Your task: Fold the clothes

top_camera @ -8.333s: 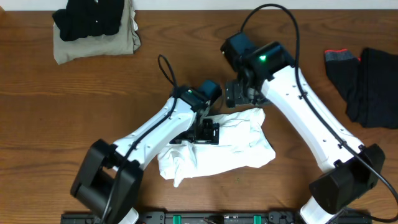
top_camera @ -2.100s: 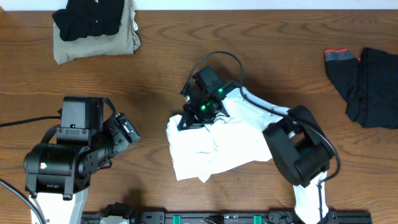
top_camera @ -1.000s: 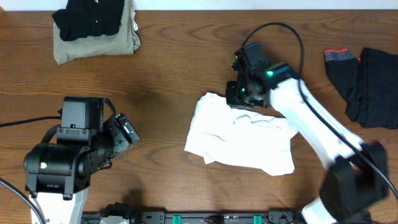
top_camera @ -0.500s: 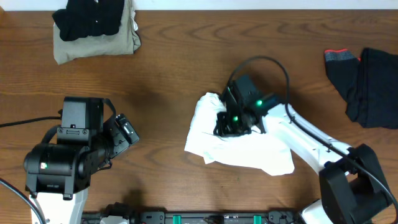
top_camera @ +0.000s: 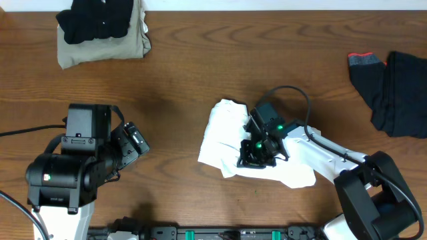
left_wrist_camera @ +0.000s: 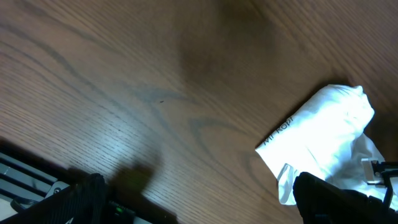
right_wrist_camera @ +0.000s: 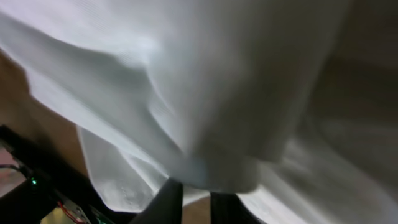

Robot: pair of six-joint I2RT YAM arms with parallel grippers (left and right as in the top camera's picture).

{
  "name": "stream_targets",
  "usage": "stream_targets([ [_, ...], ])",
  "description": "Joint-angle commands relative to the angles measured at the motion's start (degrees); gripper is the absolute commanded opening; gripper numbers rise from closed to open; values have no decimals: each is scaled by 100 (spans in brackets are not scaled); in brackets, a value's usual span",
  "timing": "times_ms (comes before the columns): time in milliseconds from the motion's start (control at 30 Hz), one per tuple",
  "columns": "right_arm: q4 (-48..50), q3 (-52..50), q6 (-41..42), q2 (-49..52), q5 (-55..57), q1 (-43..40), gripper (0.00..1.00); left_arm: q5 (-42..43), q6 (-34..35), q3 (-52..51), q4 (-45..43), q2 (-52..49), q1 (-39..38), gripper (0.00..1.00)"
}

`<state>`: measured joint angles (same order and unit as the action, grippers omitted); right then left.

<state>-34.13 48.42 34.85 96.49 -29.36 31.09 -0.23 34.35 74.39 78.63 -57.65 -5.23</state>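
I am working on the white shirt. It lies in a crumpled heap on the table, near the middle and a bit to the right, close to the front edge. It is not flat, so I think no fold is made in it.

My right tool is down on top of the shirt. In the right wrist view its two fingers are close together with white cloth bunched between them, so I say it is pinching the shirt. My left tool is off to the left, well away from the shirt. Its fingers are spread wide with nothing in them.

I think this step is folding the held part of the shirt over and laying it down. The next move is to let go of the cloth and move the right tool away. The cloth is thin, and I cannot tell how many layers I have pinched. The left tool may need to come over and hold the other side.

There is lots of bare wood behind the shirt and to its left. The front edge is near, so I should not drag that way. The black clothes on the right and the khaki pile in the far left corner are well away.
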Motion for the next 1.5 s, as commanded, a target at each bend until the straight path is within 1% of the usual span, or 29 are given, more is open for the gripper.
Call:
stream_targets([
  [0, -125, -33, 376, 15, 363, -44, 11, -68, -109, -13, 22, -7, 35, 98],
  [100, -409, 79, 367, 13, 542, -101, 8, -68, -111, -13, 24, -7, 35, 98],
  [200, -822, 323, 308, -55, 765, -153, 7, -68, -109, -13, 24, -7, 35, 98],
  [333, -1606, 922, 15, -352, 1099, -225, 9, -68, -109, -13, 22, -7, 35, 98],
  [400, -2057, 1279, -28, -570, 1412, -232, 14, -68, -107, -13, 22, -7, 35, 98],
  [433, -2297, 1469, -26, -699, 1641, -232, 19, -68, -107, -13, 22, -7, 35, 98],
  [467, -2520, 1637, -24, -835, 1888, -232, 27, -68, -107, -13, 24, -7, 35, 98],
  [500, -2686, 1759, -24, -949, 2092, -232, 50, -68, -107, -13, 24, -7, 35, 98],
  [533, -2876, 1878, -20, -1091, 2352, -240, 79, -68, -107, -13, 24, -7, 35, 98],
  [567, -2997, 1928, -20, -1191, 2516, -262, 93, -68, -109, -13, 24, -7, 35, 98],
  [600, -3128, 1945, -20, -1311, 2673, -317, 99, -68, -109, -13, 24, -7, 35, 98],
  [700, -3534, 1934, -17, -1576, 2898, -619, 99, -68, -109, -13, 22, -7, 35, 98],
  [833, -3880, 1919, -155, -1679, 2916, -1276, 99, -68, -107, -13, 20, -7, 35, 98],
  [967, -3860, 1698, -256, -1672, 2865, -1825, 99, -68, -107, -13, 42, -7, 35, 98],
  [1100, -3751, 1224, -129, -1672, 2778, -2253, 99, -68, -109, -13, 63, -7, 35, 98],
  [1233, -3335, 671, -262, -1672, 2428, -2549, 99, -68, -107, -13, 59, -7, 35, 98],
  [1333, -2739, 149, -586, -1672, 1797, -2719, 99, -68, -109, -13, 63, -7, 35, 98],
  [1467, -2076, -361, -680, -1672, 1443, -2848, 99, -68, -111, -13, 63, -7, 35, 98],
])
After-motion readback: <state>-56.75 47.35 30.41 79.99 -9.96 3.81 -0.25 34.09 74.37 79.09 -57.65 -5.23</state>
